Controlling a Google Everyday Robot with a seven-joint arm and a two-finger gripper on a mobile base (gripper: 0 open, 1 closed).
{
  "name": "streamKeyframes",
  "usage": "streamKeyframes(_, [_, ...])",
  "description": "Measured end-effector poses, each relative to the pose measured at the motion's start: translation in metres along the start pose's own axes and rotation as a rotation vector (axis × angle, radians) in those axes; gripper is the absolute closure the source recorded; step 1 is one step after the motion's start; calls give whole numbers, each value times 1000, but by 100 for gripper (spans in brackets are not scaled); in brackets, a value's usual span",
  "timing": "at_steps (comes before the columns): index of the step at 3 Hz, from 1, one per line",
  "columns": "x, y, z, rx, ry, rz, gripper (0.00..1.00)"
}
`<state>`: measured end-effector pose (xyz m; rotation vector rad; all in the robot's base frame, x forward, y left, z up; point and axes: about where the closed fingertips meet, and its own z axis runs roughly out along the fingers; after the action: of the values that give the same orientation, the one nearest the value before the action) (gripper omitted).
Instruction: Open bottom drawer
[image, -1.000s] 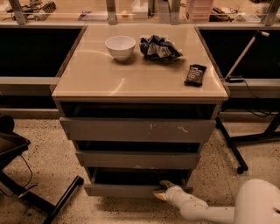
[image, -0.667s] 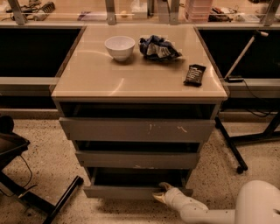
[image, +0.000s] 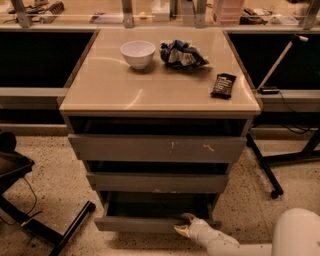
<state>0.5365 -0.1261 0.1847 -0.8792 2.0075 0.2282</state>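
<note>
Camera view: beige cabinet top (image: 150, 90) over speckled floor (image: 65, 175); pincer (image: 185, 223) at bottom drawer (image: 135, 224), grip unclear.

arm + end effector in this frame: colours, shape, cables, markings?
The arm is smooth white with rounded, tube-like segments, widening into a big white domed shell at bottom right. The end effector, at the front edge of the bottom drawer, is pale cream-yellow with a darker curved part on top. No cables or markings visible.

bottom drawer (image: 140, 224): slid slightly farther out
gripper (image: 183, 223): at the drawer front's right end, now lower, nearer the camera
</note>
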Motion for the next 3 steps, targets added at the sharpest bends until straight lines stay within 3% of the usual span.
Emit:
streamKeyframes(1, [-4, -1, -3, 0, 0, 0, 100])
streamKeyframes(2, [14, 8, -13, 5, 17, 14, 100])
streamKeyframes(3, [7, 6, -17, 5, 17, 14, 100])
